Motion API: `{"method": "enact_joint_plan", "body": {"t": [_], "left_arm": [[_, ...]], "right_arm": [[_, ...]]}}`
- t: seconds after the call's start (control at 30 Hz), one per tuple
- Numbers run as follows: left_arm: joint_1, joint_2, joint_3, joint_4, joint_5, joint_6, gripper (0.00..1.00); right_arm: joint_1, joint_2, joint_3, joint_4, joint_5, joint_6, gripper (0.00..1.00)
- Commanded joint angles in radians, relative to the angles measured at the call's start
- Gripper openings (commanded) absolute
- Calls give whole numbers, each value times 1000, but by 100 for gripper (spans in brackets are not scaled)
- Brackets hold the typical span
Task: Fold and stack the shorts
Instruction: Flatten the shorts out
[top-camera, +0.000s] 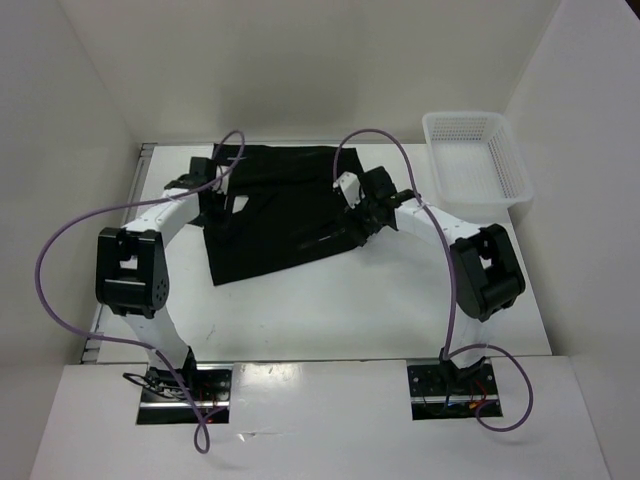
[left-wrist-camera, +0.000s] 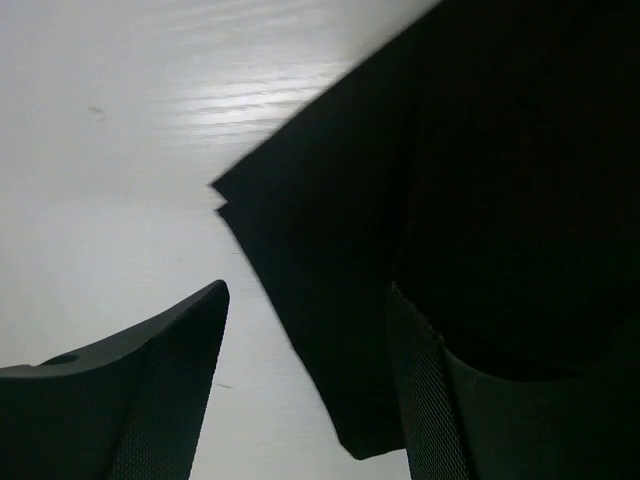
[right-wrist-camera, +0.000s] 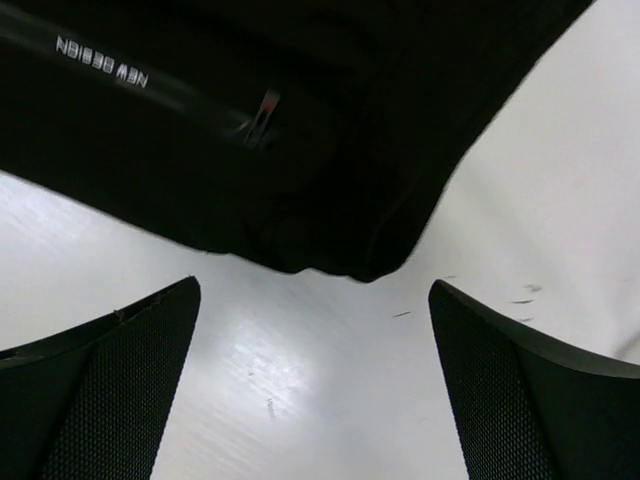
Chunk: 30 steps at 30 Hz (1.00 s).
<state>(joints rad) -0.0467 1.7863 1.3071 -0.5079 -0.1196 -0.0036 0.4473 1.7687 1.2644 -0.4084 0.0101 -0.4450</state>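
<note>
The black shorts (top-camera: 280, 215) lie spread on the white table (top-camera: 330, 300). My left gripper (top-camera: 217, 190) is at their left edge. In the left wrist view it (left-wrist-camera: 310, 395) is open, and a corner of the shorts (left-wrist-camera: 400, 200) lies between the fingers, against the right finger (left-wrist-camera: 425, 400). My right gripper (top-camera: 360, 225) is at the shorts' right edge. In the right wrist view it (right-wrist-camera: 315, 385) is open over bare table, just short of a rolled edge of the shorts (right-wrist-camera: 300, 170). That cloth bears a small pale printed mark (right-wrist-camera: 102, 62).
A white mesh basket (top-camera: 475, 155) stands at the back right of the table, apart from the shorts. White walls close in the table at the back and both sides. Purple cables loop from both arms.
</note>
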Motion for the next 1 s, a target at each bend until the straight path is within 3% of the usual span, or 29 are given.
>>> {"method": "enact_joint_plan", "body": {"t": [0.0,0.27,0.53,0.67,0.83,0.97], "left_arm": [[-82,-34,-31,98,-46,4,71],[-139,13,-104,170,-153,4,68],[-120,94,-65,193,-224,4,53],[-120,124,-52,181,-224,4,41],[-85,176,6,147,-224,4,5],[-67,185,75,138,-235,4,0]], "right_arm": [[4,-23,-51,34,-45,57,99],[4,-23,-146,97,-81,107,94],[4,-2,-131,151,-117,164,89],[-5,8,-88,119,-194,176,89],[-58,43,-45,100,-260,224,89],[-70,80,-36,160,-141,278,89]]}}
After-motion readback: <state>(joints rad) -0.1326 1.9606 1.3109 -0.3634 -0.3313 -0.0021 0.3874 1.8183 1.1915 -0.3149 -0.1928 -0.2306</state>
